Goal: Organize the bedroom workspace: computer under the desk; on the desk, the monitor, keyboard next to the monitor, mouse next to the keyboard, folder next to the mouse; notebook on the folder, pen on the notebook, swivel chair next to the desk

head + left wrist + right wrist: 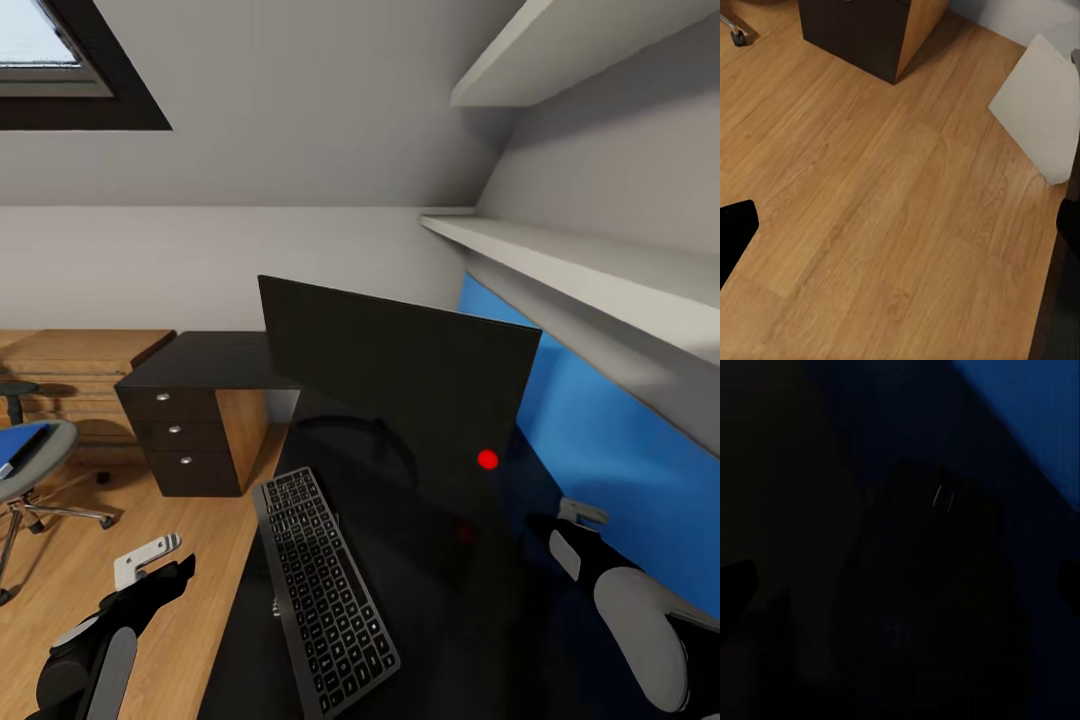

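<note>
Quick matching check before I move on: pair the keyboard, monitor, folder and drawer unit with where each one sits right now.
Things:
1. keyboard
2. monitor
3. folder
4. drawer unit

Places:
A. on the swivel chair seat
B. upright on the desk, behind the keyboard
C. under the desk's far wing
D. flat on the desk, by its front edge

Pairs: 1-D, 2-B, 3-A, 4-C

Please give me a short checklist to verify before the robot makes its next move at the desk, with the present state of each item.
1. Monitor stands on the desk: ok.
2. Keyboard lies on the desk beside the monitor: ok.
3. Mouse on the desk next to the keyboard: cannot tell, that area is too dark.
4. Folder moved off the swivel chair: not ok, it lies on the seat.
5. Left gripper free: ok.
6. Right gripper free: ok.
</note>
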Controlling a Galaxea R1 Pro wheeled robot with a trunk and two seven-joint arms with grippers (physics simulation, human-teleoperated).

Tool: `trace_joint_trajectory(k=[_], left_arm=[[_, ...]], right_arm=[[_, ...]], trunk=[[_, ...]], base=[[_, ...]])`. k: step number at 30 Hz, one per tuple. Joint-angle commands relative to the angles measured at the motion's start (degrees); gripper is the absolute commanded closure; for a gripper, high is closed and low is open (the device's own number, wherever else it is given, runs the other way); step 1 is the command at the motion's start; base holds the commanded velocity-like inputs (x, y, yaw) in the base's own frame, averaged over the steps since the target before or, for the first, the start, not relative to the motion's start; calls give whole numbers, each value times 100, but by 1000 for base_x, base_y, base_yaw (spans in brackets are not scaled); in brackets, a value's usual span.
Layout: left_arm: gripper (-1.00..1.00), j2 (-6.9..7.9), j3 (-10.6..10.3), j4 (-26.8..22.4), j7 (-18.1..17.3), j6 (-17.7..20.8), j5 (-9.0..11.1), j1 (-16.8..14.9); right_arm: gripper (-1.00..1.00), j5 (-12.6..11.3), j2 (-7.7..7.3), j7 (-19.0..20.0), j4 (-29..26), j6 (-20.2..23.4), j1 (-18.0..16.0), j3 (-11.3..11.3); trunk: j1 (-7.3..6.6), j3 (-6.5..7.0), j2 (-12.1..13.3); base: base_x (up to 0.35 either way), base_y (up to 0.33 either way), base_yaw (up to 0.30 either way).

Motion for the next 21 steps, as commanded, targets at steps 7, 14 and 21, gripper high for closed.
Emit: trace_joint_trajectory(k=[7,14,21], left_arm=[[-100,-3,4,-7,41,23,61,-4],[-100,-3,4,-7,41,23,61,-6],[-100,-3,9,-7,41,23,61,-5]], right_arm=[[-100,11,-2,-19,15,45,-3,-22],[-100,11,-2,-19,16,45,-3,-23],[-100,11,-2,-19,16,45,-3,-23]], trunk=[[154,-132,-286],[264,-222,-486],[264,-222,-486]], base=[[0,0,0],[0,0,0],[0,0,0]])
